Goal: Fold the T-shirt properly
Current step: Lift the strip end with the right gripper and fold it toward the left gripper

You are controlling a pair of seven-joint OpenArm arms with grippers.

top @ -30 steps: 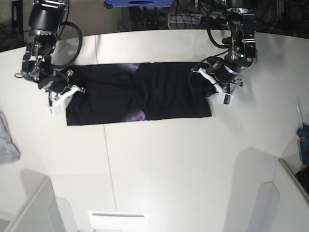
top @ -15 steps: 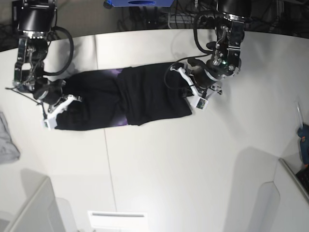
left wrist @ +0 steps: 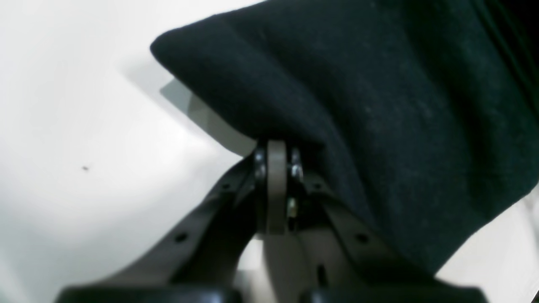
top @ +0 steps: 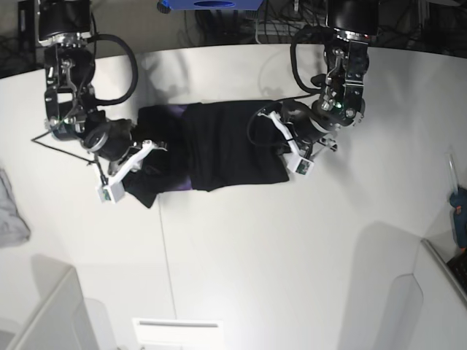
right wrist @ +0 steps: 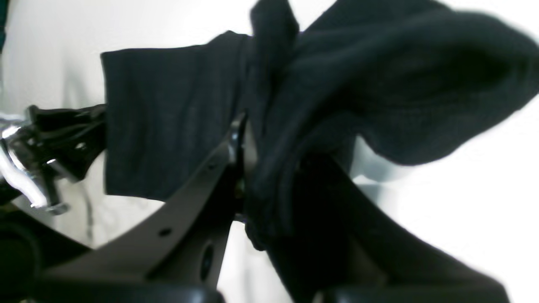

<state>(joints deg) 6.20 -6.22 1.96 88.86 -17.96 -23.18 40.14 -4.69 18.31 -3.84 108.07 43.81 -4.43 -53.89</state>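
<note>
Base view, left to right: small grey cloth [top: 11,211] at the white table [top: 241,255] edge; right tool [top: 125,169] clamped on the bunched end of the black cotton T-shirt [top: 219,146], a grip only its wrist view confirms; left tool [top: 290,149] pinches the opposite edge, jaws fully closed.

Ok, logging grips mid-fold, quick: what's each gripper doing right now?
Left gripper: shut on the T-shirt.
Right gripper: shut on the T-shirt, a thick bunch of cloth.
</note>
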